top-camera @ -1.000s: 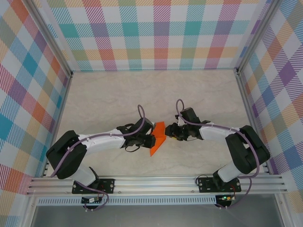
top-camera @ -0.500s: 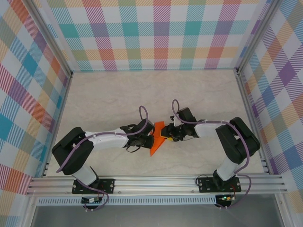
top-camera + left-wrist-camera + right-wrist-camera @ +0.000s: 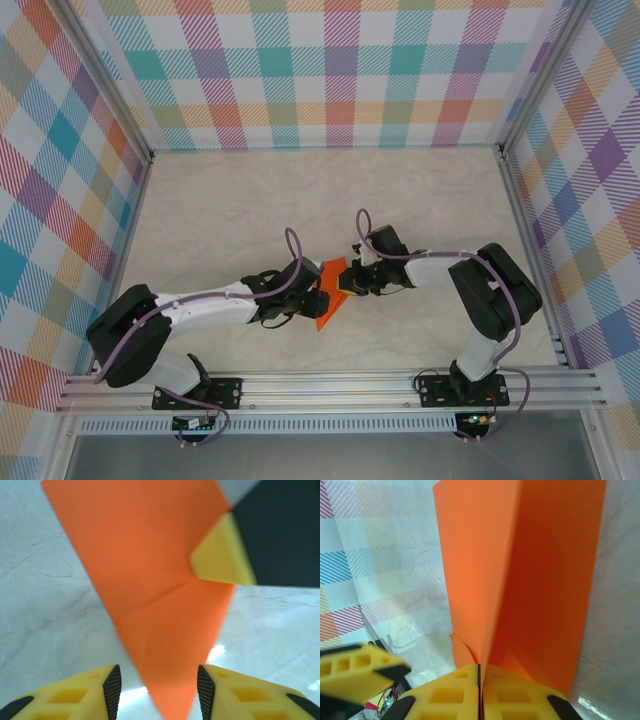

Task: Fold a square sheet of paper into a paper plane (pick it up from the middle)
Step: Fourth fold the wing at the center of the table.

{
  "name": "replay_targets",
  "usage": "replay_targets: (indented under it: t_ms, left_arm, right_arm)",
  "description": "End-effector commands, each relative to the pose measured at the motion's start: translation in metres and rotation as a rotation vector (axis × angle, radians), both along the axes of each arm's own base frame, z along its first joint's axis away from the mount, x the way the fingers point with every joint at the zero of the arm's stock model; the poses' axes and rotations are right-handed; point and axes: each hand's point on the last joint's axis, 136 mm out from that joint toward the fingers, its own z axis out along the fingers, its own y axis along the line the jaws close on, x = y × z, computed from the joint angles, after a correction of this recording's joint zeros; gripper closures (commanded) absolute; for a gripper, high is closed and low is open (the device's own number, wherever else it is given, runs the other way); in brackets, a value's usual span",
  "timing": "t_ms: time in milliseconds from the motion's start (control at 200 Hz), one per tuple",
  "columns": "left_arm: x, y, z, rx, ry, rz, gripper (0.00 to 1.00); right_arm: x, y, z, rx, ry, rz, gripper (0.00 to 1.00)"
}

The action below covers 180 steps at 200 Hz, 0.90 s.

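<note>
Pointing nearward and slightly left, paper plane (image 3: 326, 300), long axis near-to-far.

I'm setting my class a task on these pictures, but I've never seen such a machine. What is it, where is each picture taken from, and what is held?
This is a robot: a white left arm and right arm bolted at the near edge of a pale marbled table. One picture looks down from above; the other two come from a camera on each wrist. Each arm ends in a yellow two-fingered pincer. The right pincer is shut on a bright orange folded paper, a narrow pointed triangle. The left pincer stands open, the paper's tip between its fingers.
</note>
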Motion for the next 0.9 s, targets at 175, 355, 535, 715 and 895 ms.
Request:
replay_targets:
  t_ms: [175, 355, 535, 715, 895]
  left_arm:
    - [-0.020, -0.002, 0.006, 0.086, -0.116, 0.042, 0.45]
    - [-0.021, -0.009, -0.008, 0.196, -0.149, 0.049, 0.44]
    - [-0.014, -0.013, -0.019, 0.269, -0.184, 0.104, 0.50]
    - [-0.013, -0.014, -0.028, 0.322, -0.211, 0.134, 0.58]
    - [-0.012, -0.009, -0.029, 0.384, -0.244, 0.169, 0.66]
  right_arm:
    - [0.004, 0.012, 0.009, 0.016, -0.003, -0.002, 0.96]
    - [0.004, 0.012, 0.013, 0.006, -0.007, -0.008, 0.96]
    - [0.001, 0.011, 0.015, 0.002, -0.012, -0.012, 0.94]
    - [0.002, 0.011, 0.020, 0.007, -0.017, -0.013, 0.93]
    - [0.003, 0.010, 0.021, 0.000, -0.021, -0.014, 0.91]
